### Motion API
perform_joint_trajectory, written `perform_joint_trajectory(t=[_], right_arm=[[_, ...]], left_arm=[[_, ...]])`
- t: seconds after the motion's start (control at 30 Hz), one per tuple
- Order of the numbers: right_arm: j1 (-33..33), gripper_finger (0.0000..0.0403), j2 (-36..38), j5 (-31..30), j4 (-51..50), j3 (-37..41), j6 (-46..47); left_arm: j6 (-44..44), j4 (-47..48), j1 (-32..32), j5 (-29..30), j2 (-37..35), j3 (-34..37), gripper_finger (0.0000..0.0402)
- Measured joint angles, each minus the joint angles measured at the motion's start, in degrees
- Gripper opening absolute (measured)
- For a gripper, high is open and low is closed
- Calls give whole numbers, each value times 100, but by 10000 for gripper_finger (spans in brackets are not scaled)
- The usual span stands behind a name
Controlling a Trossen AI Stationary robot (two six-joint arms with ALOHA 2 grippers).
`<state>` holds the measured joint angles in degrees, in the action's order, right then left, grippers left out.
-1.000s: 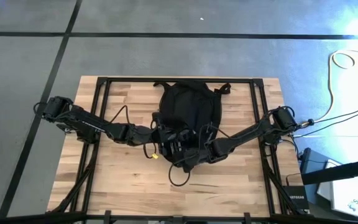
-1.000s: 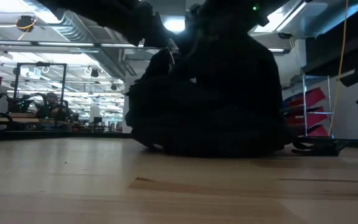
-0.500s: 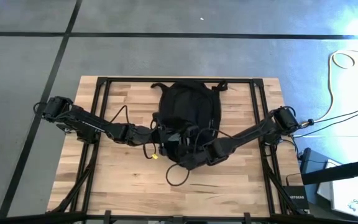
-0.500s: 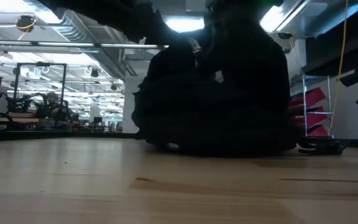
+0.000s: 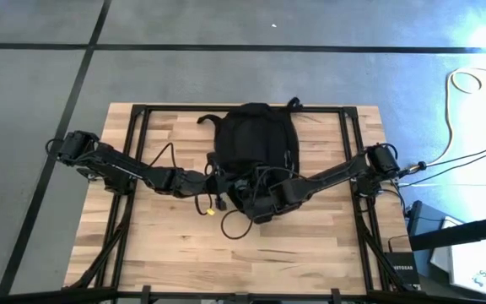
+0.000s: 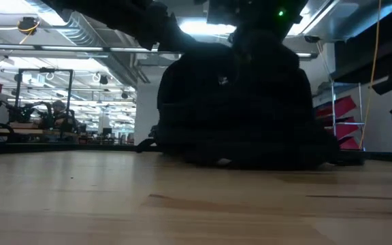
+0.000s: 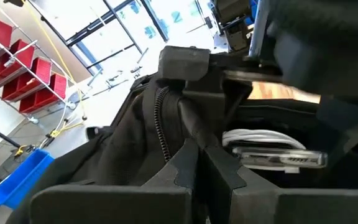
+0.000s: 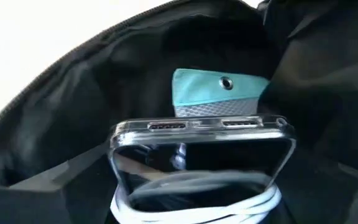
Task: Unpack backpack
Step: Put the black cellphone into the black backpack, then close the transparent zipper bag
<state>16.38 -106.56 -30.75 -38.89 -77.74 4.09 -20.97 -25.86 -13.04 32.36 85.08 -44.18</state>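
Over the last second the backpack (image 5: 256, 135) has slid toward the far edge of the table (image 5: 327, 245), its straps now poking out at 11 and 1 o'clock over the frame, and the right arm has followed it in. It lies mid-table with its long axis running 12 to 6, its opened mouth at the 6 o'clock end, right where the two grippers meet. The left gripper (image 7: 201, 165) is pinched narrow on the fabric beside the zipper (image 7: 161, 121), holding the opening up. The right gripper (image 5: 260, 201) is nosed into the mouth; its fingers are lost in the dark, but they are set wide open. Straight ahead of it, inside, a phone (image 8: 201, 158) lies flat across the opening with a coiled white cable (image 8: 194, 202) just beside it and a teal-edged pouch (image 8: 219, 93) deeper behind. My guess is the right arm, though nearer the contents, leaves the bag without taking the phone.
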Motion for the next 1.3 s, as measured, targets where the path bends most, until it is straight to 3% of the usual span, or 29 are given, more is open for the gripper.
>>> perform_joint_trajectory(t=[0.17,0.37,0.63,0.87,0.97,1.1,1.23,1.3], right_arm=[[10,396,-1,-5,95,7,39],[114,381,21,324,-769,-612,197],[873,359,223,314,-1875,-1628,462],[1586,337,438,-561,-3419,-1614,2597],[1836,333,476,-933,-3433,-1434,3236],[1963,333,483,-850,-3321,-1223,4013],[2016,333,480,-386,-3380,-849,5185],[2120,333,480,-374,-3332,-652,5558]], left_arm=[[2,1,-4,-2,0,0,0],[81,2,-10,-30,0,2,0],[423,81,-42,-78,0,4,0],[930,890,-101,-719,0,4,0],[1163,1078,-101,-750,0,4,0],[1422,1036,-100,-897,0,4,0],[1852,1220,-44,-1804,4,9,0],[2049,1196,-9,-1684,4,9,4]])
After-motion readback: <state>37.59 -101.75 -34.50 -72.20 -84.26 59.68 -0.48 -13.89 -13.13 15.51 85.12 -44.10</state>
